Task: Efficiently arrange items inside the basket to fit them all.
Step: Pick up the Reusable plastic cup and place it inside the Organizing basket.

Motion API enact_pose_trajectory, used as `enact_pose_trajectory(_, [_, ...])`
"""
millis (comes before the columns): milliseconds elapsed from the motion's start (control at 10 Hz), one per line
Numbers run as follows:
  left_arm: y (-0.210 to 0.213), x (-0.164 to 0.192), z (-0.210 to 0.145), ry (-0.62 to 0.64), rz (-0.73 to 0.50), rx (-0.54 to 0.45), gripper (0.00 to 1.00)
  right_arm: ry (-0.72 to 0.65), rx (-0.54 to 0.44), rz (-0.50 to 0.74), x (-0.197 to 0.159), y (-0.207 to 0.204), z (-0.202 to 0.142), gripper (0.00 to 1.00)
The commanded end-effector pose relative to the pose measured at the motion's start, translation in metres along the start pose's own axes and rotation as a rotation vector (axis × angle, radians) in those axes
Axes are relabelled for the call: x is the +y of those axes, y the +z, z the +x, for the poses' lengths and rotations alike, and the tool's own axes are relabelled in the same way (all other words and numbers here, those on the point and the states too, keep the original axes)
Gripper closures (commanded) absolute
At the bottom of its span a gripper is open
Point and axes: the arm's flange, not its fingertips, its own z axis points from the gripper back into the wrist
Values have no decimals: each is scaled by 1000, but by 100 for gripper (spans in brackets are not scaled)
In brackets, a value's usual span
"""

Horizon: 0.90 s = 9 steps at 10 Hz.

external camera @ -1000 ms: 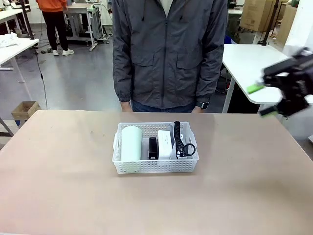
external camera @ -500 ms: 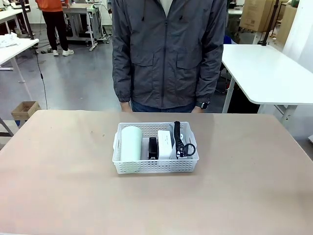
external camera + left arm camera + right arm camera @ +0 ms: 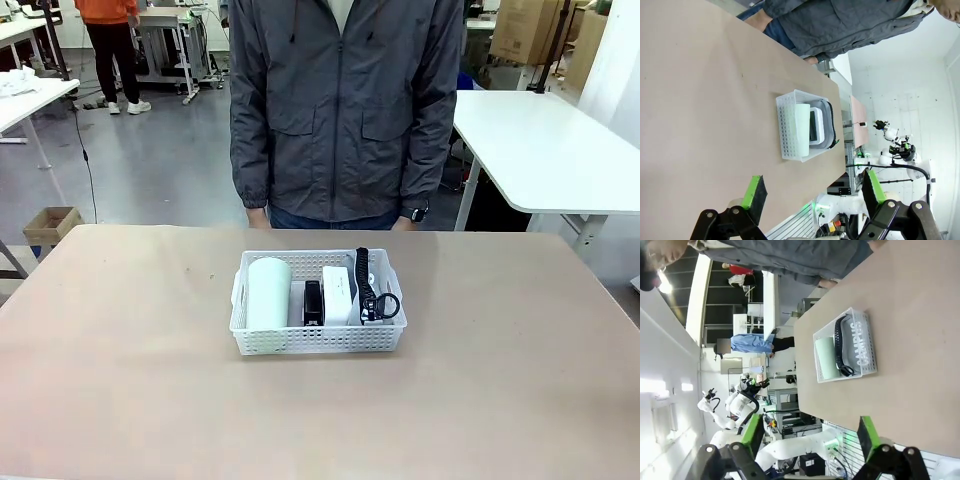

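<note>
We are holding both arms back now: the right gripper [image 3: 810,437], at the far right a second ago, has left the front view. It and the left gripper [image 3: 812,192] are gaping wide, empty. The basket [image 3: 318,341] is sitting mid-table, unmoved, with cup [image 3: 268,292], stapler [image 3: 313,301], box [image 3: 339,294] and pouch [image 3: 374,299] inside.

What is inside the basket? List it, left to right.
In the basket, from the front: a pale-green cup lying on its side, a black stapler, a white box, then a grey pouch on edge with its black strap. The basket floor beneath them is covered.
</note>
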Motion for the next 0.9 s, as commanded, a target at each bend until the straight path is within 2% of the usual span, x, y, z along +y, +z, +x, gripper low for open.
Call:
enact_pose_trajectory(0, [0, -3, 0, -4, -22, -12, 0, 17, -17, 23, 2, 2, -1, 0])
enact_pose_trajectory(800, [0, -3, 0, -4, -22, -12, 0, 17, -17, 23, 2, 2, -1, 0])
